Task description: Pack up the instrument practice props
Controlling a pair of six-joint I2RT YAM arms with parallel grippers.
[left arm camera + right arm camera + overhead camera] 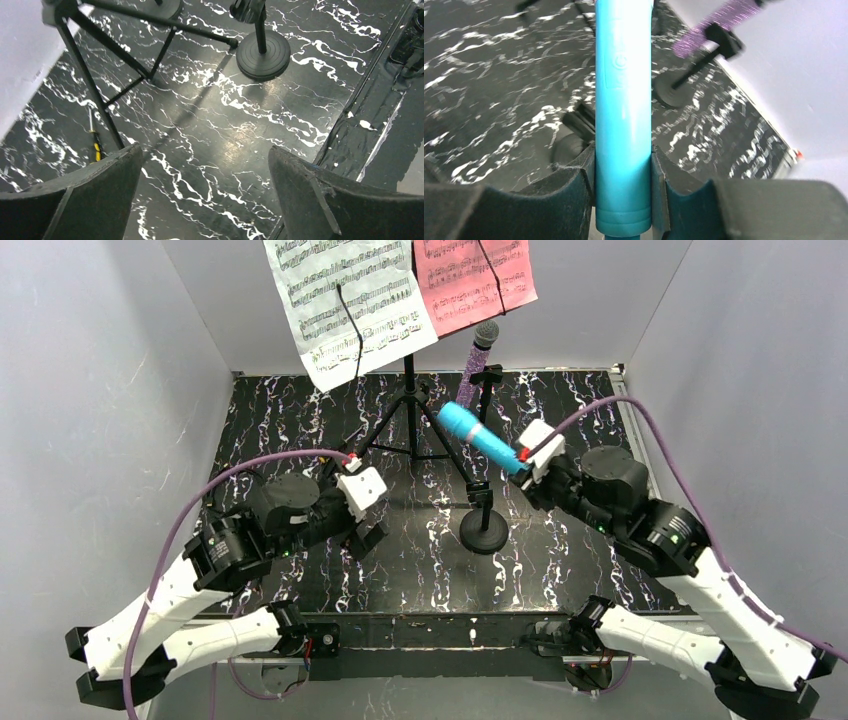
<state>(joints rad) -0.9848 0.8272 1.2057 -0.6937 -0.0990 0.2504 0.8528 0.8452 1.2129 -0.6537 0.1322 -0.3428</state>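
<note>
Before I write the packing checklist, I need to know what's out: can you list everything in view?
music sheets: two, one white, one pink, on the tripod stand at the back.
tripod stand: one, black, back centre of the table.
purple microphone: one, glittery purple with grey head, in the rear holder.
blue microphone: one, blue, held above the table.
microphone holders: two, black, one empty near the centre, one at the back.
table: one, black with white veins.
left gripper: one, black, open and empty.
right gripper: one, black, shut on the blue microphone.
</note>
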